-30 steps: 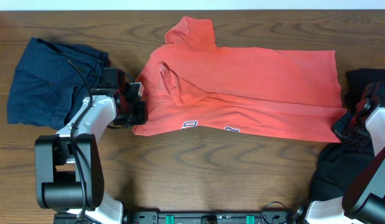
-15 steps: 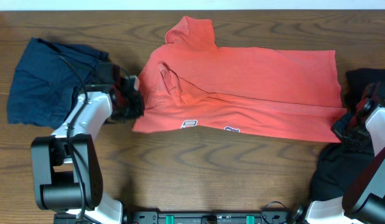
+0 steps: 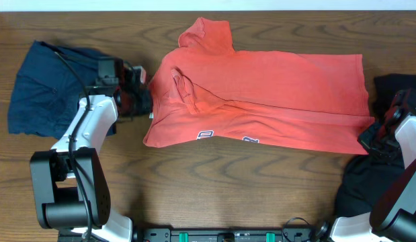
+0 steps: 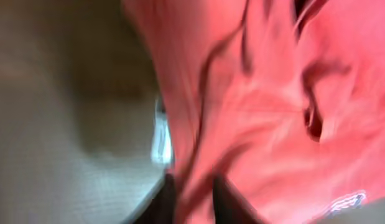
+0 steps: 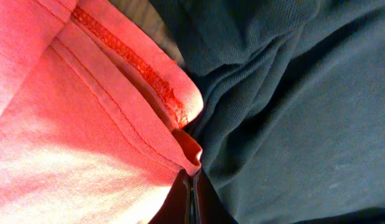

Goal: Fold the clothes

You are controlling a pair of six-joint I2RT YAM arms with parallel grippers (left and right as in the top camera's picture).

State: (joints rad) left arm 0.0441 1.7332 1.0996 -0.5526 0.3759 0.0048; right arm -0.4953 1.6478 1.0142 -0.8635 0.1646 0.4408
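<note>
A red T-shirt (image 3: 261,94) lies spread across the middle of the table, partly folded lengthwise, white print at its front edge. My left gripper (image 3: 142,101) is at the shirt's left edge; in the left wrist view its dark fingers (image 4: 191,198) are slightly open above the red T-shirt (image 4: 260,112). My right gripper (image 3: 370,138) is at the shirt's right front corner. In the right wrist view its jaws (image 5: 191,186) are pressed together, pinching the hem corner of the red T-shirt (image 5: 86,124).
A crumpled navy garment (image 3: 50,87) lies at the far left, behind my left arm. A dark garment (image 3: 389,101) lies at the right edge beside my right gripper and fills the right half of the right wrist view (image 5: 292,112). Bare wood table (image 3: 228,188) lies in front.
My left gripper has moved back and slightly left along the shirt's left edge. The right arm has not moved.
</note>
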